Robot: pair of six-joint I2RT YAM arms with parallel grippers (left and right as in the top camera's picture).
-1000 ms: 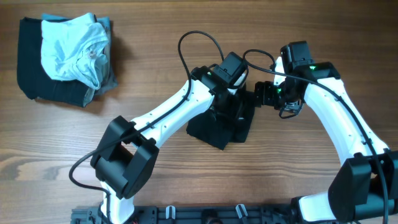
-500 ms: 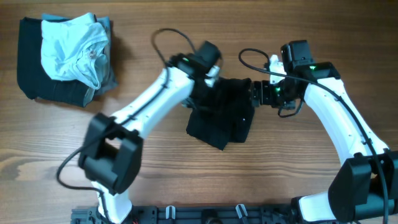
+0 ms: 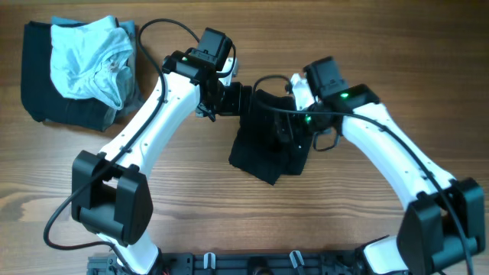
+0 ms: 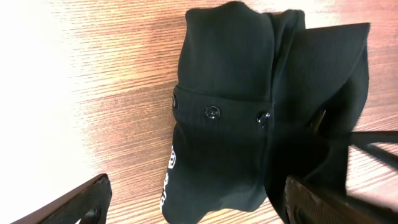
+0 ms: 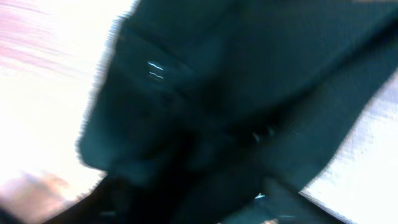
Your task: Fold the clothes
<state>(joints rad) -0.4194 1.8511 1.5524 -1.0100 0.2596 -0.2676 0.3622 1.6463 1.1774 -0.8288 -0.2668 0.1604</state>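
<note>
Black polo shirt [image 3: 263, 156] lies bunched mid-table [image 3: 367, 46], button placket showing, with the left gripper [image 3: 231, 99] just beside its upper left edge, fingers [image 4: 81, 200] spread wide, holding nothing; right gripper [image 3: 294, 130] over the cloth, its grip undeterminable as the wrist view is blurred.

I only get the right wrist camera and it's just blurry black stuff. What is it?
Observer: Overhead shows a black polo shirt, bunched into a small bundle on the wooden table.
Operator: Is the other arm near it?
Observer: Yes, the left end effector is next to the bundle's left side, its jaws wide apart.
Operator: Are there any other clothes?
Observer: A pale blue garment lies on a dark pile in the far left corner.
</note>
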